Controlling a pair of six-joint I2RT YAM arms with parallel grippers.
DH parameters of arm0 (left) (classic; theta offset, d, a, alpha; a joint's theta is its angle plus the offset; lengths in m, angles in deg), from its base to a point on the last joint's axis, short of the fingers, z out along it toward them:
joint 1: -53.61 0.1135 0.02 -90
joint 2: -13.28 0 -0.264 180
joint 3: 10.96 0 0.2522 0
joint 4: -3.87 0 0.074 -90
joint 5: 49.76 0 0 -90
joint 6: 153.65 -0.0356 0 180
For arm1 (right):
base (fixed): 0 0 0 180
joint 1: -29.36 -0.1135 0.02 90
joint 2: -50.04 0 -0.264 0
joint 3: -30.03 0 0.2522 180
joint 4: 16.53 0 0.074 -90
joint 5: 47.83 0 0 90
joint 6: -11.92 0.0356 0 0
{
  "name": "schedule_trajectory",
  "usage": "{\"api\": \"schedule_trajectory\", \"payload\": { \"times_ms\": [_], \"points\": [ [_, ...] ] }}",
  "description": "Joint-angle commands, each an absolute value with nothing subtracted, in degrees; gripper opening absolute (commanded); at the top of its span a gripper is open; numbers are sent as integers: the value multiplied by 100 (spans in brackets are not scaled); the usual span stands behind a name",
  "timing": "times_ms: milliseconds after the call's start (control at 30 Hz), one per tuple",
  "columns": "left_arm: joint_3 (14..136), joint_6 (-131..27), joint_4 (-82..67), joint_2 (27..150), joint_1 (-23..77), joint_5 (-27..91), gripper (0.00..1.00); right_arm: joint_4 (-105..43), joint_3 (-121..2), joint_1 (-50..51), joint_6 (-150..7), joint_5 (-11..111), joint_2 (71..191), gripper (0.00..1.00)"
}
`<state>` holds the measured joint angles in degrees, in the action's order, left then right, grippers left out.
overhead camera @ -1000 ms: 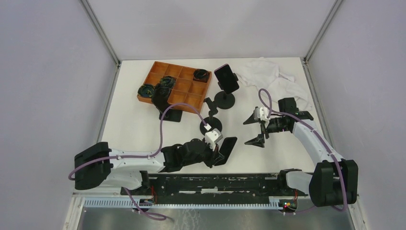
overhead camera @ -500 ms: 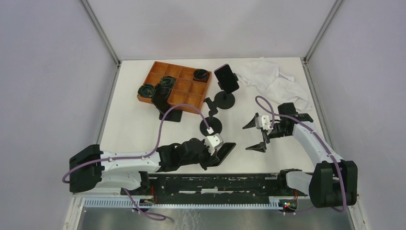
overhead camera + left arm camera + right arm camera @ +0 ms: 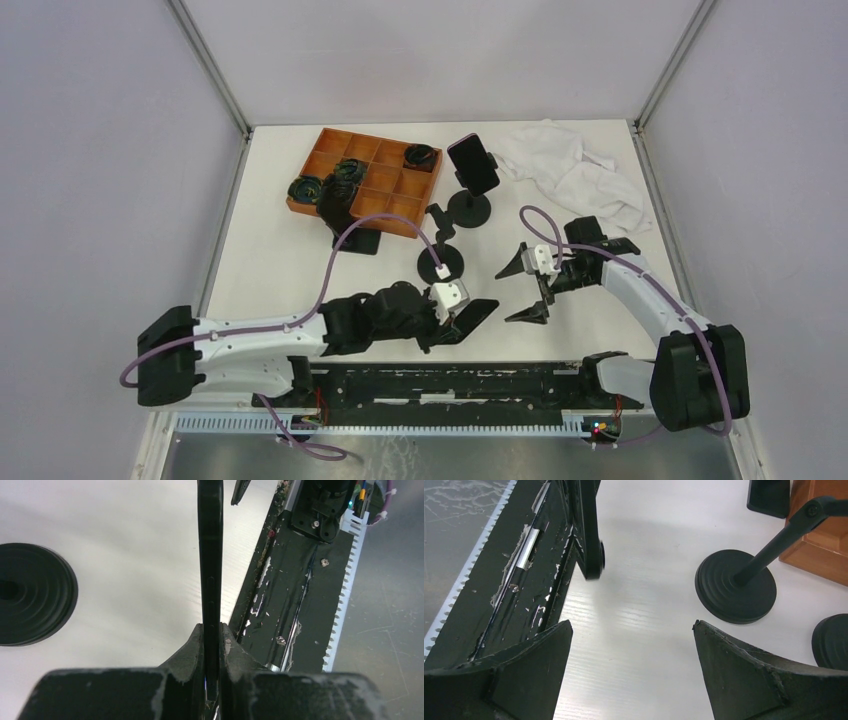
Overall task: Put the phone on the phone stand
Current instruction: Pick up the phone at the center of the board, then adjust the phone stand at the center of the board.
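Your left fingers (image 3: pixel 192 647) are clenched on the phone (image 3: pixel 478 312) by its thin edge, low by the near rim of the worktop (image 3: pixel 280 270); your right fingers (image 3: pixel 744 660) hang spread and empty beside it; so narrow a pinch could let the phone pivot or slip on the way to the empty phone stand (image 3: pixel 440 262).

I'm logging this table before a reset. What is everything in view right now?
Phones: two, black; mounted phone on the far stand, held phone near the front edge.
Empty stand: one, black, round base, centre.
Square-based stand: one, black, in front of the tray.
Tray: one, orange, far left-centre.
Round parts: four, black; all in the tray, three toward its left side.
Cloth: one, white, far right.
Table: one, white.
Left hand: shut on the held phone.
Right hand: open, empty, right of the held phone.
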<state>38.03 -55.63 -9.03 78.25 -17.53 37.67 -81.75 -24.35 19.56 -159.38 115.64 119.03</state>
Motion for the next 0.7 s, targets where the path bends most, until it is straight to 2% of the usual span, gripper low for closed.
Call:
{"api": "schedule_trajectory", "payload": {
  "times_ms": [0,167,233,367,500,667],
  "points": [
    [4286,-5979,-1092,7049,-1622,3691,2,-8026,-2434,1935,-16021,11679,11862,98],
    [4922,-6210,-2020,6305,-1129,3619,2,-7556,-2404,1935,-15528,11512,11756,98],
    [5318,-6323,-2339,6094,-817,3557,2,-6871,-2390,1938,-14710,11271,11710,98],
    [5975,-6783,-2911,5852,-382,3648,2,-4952,-2506,1786,-11982,10050,11433,98],
    [6009,-6995,-2868,5615,-274,4347,2,-4811,-3594,1344,-10597,9330,11712,98],
    [5308,-6928,-2109,5232,-250,5354,2,-4930,-4772,554,-9344,8651,12348,96]
  ]
}}
